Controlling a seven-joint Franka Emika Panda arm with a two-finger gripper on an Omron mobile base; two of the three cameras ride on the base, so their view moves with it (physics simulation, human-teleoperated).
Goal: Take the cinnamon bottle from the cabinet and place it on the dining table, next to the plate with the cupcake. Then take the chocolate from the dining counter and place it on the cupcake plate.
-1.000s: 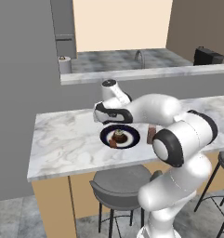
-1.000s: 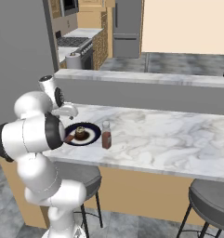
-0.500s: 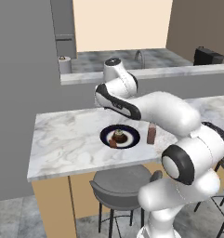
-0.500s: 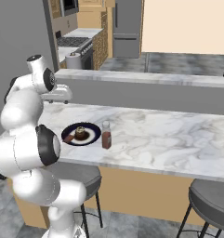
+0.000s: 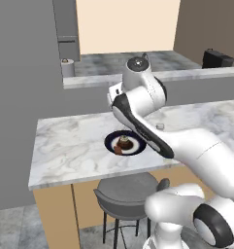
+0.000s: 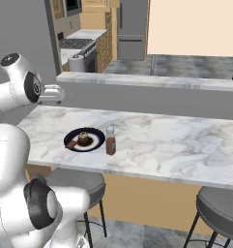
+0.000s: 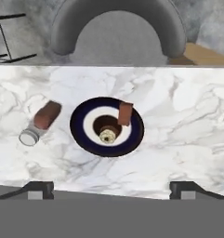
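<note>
The dark navy plate (image 7: pixel 85 128) rests on the marble dining table (image 7: pixel 187 121), with the small cupcake (image 7: pixel 107 135) at its middle. The reddish-brown chocolate (image 7: pixel 125 114) lies on the plate, touching the cupcake. Beside the plate stands the cinnamon bottle (image 7: pixel 39 122), upright and free. My gripper (image 7: pixel 111 189) hangs open and empty high above the plate, on the stool side. The right base view shows the plate (image 6: pixel 94 143), cupcake (image 6: pixel 83 140), chocolate (image 6: pixel 71 144) and bottle (image 6: pixel 110 141). From the left base view I see the plate (image 5: pixel 135 147) and chocolate (image 5: pixel 118 150); my arm hides most of the bottle.
A higher grey ledge (image 6: pixel 152 82) runs behind the table, with a pale roll (image 6: pixel 76 63) standing behind it. Round grey stools (image 5: pixel 125 192) (image 6: pixel 219 208) stand under the table's front edge. The marble stretches far to the right of the bottle.
The gripper has risen from just over the plate to well above it, back away from the ledge. The chocolate stays on the plate; the bottle has not moved.
</note>
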